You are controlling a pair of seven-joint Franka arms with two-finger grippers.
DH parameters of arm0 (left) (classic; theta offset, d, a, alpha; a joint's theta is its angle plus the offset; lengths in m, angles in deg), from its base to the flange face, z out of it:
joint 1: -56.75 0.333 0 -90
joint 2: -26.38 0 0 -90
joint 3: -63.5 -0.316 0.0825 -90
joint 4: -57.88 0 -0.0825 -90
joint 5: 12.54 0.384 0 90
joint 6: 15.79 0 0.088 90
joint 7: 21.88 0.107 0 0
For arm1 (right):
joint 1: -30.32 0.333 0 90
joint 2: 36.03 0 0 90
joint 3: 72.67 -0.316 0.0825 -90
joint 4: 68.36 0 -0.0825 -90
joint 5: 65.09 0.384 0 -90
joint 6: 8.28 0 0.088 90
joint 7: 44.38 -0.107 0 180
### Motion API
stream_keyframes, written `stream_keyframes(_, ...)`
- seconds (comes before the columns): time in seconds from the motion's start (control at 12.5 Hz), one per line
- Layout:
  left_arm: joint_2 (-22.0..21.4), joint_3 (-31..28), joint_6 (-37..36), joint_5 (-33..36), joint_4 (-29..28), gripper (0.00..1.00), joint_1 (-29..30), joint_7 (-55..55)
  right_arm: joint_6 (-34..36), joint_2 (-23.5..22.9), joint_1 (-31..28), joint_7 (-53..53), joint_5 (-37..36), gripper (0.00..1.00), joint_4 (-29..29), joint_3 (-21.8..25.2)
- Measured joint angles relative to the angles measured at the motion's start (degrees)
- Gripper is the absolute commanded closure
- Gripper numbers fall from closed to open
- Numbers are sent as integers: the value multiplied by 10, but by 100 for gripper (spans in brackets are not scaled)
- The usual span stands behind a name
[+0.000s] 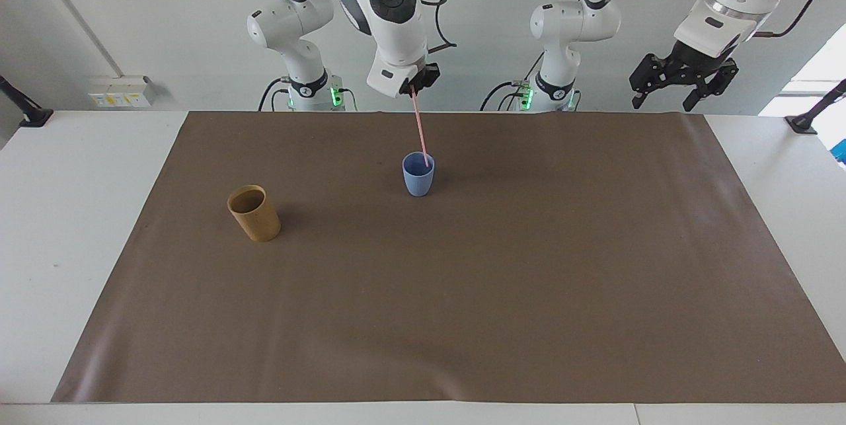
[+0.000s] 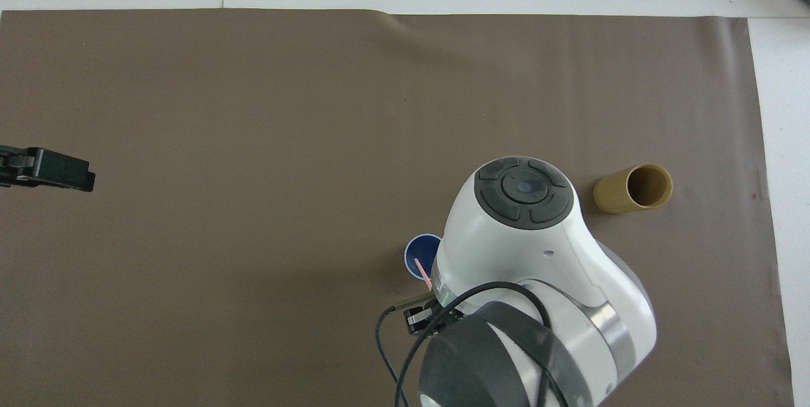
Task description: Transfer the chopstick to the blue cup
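Note:
My right gripper is shut on the top end of the pale pink chopstick and holds it nearly upright over the blue cup. The stick's lower tip is inside the cup's mouth. In the overhead view the right arm covers part of the blue cup, and only a short piece of the chopstick shows over its rim. My left gripper waits open and empty, high over the mat's edge at the left arm's end; it also shows in the overhead view.
A tan-brown cylindrical cup stands empty on the brown mat, toward the right arm's end and farther from the robots than the blue cup; it also shows in the overhead view.

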Motion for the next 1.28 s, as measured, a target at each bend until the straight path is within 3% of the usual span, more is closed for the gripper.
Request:
stream_keyframes(0.24,0,0,0,0,0,0,0,0,-2,2,-3,0,-4,100,-9,3)
stream_keyframes(0.64,0,0,-1,0,0,0,0,0,-91,-9,-5,0,-4,100,-56,3)
stream_keyframes(0.72,0,0,-1,0,0,0,0,0,-101,-18,-6,0,-4,85,-58,3)
stream_keyframes(0.88,0,0,-1,0,0,0,0,0,-118,-26,-11,13,-4,0,-66,4)
stream_keyframes(1.28,0,0,-1,0,0,0,0,0,-141,-27,-19,27,-16,0,-74,7)
